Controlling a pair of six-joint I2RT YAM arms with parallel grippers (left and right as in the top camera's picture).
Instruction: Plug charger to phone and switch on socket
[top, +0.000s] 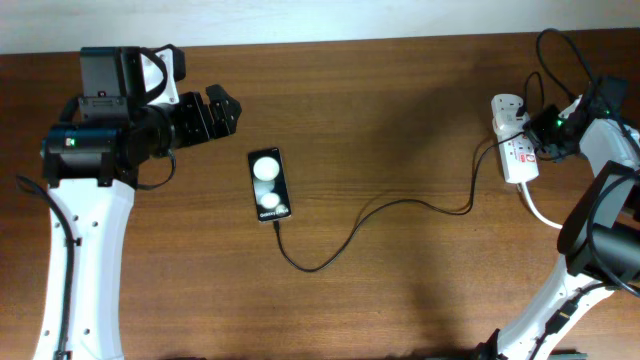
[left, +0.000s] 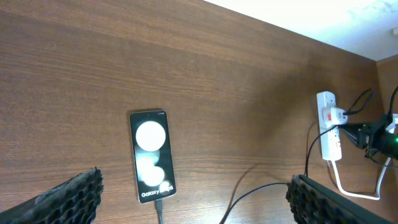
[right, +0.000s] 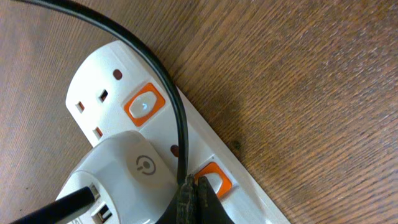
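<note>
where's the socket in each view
overhead: socket at the far right, upper half, by the right arm
left wrist: right side, mid-height, standing on end in the picture
right wrist: close up, filling the lower left, orange switches showing
shared landmark: the white adapter plugged into it

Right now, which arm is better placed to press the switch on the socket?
Right. The right gripper, shut, sits at the socket beside an orange switch; the left gripper is open, across the table near the phone.
</note>
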